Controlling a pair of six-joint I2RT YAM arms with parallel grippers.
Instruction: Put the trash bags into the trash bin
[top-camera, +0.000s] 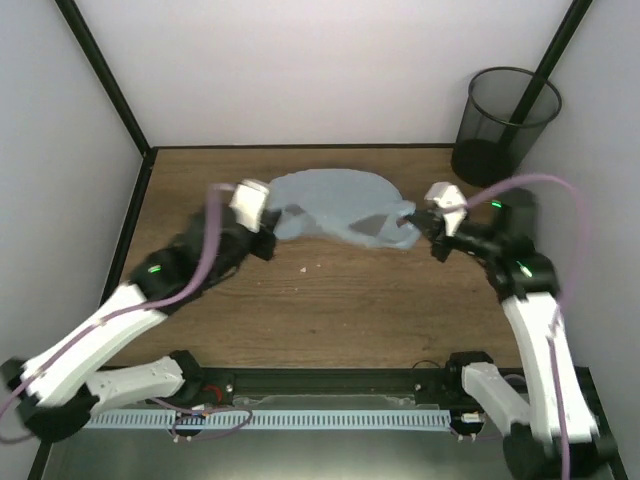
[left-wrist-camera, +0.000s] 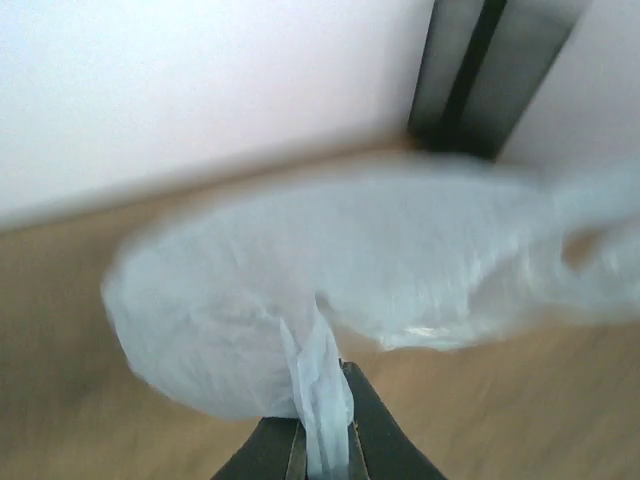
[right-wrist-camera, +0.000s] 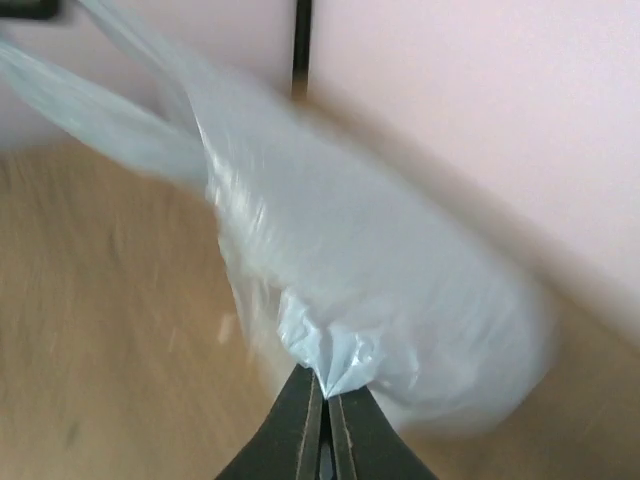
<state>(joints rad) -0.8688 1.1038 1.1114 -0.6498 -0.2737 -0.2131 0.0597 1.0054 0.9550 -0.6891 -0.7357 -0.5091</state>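
The light-blue trash bag (top-camera: 335, 200) hangs stretched between my two grippers above the wooden table. My left gripper (top-camera: 268, 238) is shut on the bag's left edge; in the left wrist view a strip of plastic (left-wrist-camera: 322, 400) is pinched between the jaws. My right gripper (top-camera: 420, 222) is shut on the bag's right side; the right wrist view shows a pinched fold (right-wrist-camera: 335, 370) at the fingertips. The bag fills part of both wrist views (left-wrist-camera: 330, 280) (right-wrist-camera: 350, 280). The black wire-mesh trash bin (top-camera: 505, 125) stands upright at the back right corner, apart from the bag.
White walls and black frame posts (top-camera: 105, 75) enclose the table on three sides. A small pale crumb (top-camera: 303, 267) lies on the wood (top-camera: 330, 310) in front of the bag. The arm bases sit at the near edge.
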